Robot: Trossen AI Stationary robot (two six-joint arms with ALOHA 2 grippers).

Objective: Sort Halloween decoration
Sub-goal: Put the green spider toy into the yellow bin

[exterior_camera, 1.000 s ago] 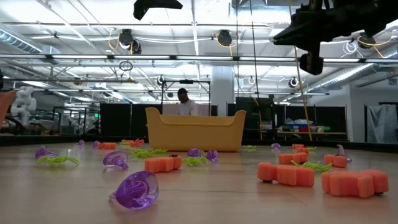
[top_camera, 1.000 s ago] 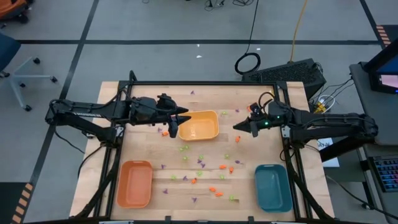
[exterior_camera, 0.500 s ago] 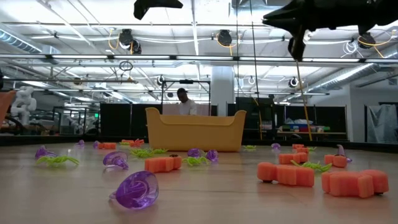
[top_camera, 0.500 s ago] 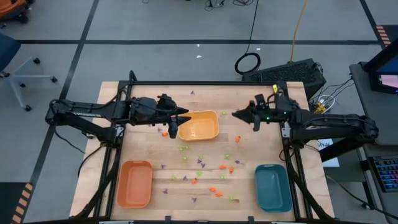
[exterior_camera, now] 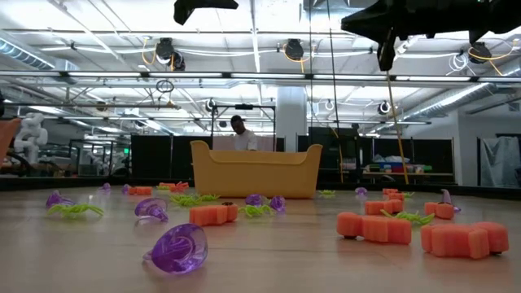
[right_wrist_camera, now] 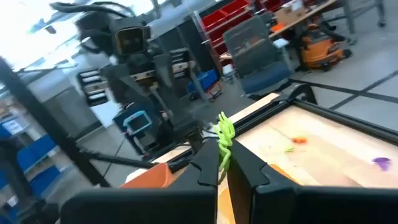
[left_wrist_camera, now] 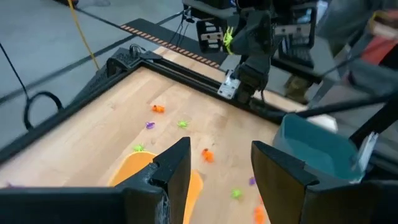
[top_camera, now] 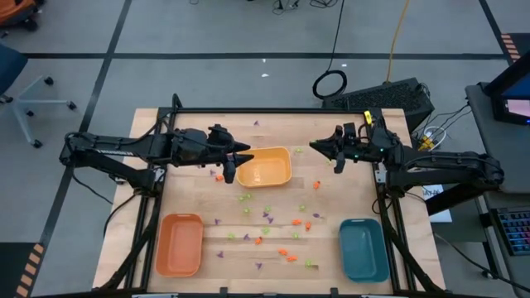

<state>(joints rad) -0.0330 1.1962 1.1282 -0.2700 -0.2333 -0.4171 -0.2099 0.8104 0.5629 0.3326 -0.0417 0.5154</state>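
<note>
The right pincer (top_camera: 317,148), shut on a light green piece (right_wrist_camera: 223,138), hangs just beside the yellow tray (top_camera: 265,166), its likely drop, with the half-open, empty left pincer (top_camera: 245,152) over the tray's opposite end.

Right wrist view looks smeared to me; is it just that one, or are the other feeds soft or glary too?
Right wrist view: room streaked with motion blur, though the green piece in the right claw reads clearly. Left wrist view: far edge blurred, table sharp. Low view: bright ceiling lights, nearest purple piece slightly soft. High view: evenly lit, no glare.
</note>
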